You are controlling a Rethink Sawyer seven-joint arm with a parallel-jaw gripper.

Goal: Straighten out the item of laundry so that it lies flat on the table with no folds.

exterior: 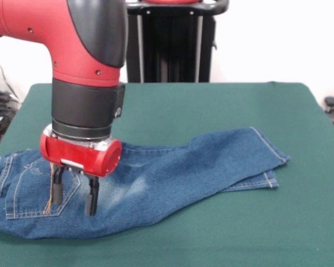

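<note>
Jeans (156, 183), one small blue denim pair, lie across the near left part of the single green table (211, 105), legs overlapped toward the right, while the one gripper (74, 200) stands over the seat by an orange-stitched pocket (30, 194), fingers parted, holding nothing.

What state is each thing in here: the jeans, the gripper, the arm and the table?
jeans: lying on the table, one leg folded over the other, not yet flat.
gripper: open, fingers pointing down over the back pocket area; contact with the denim cannot be told.
arm: reaching down over the waist end of the jeans.
table: green top, jeans across its near part.
</note>
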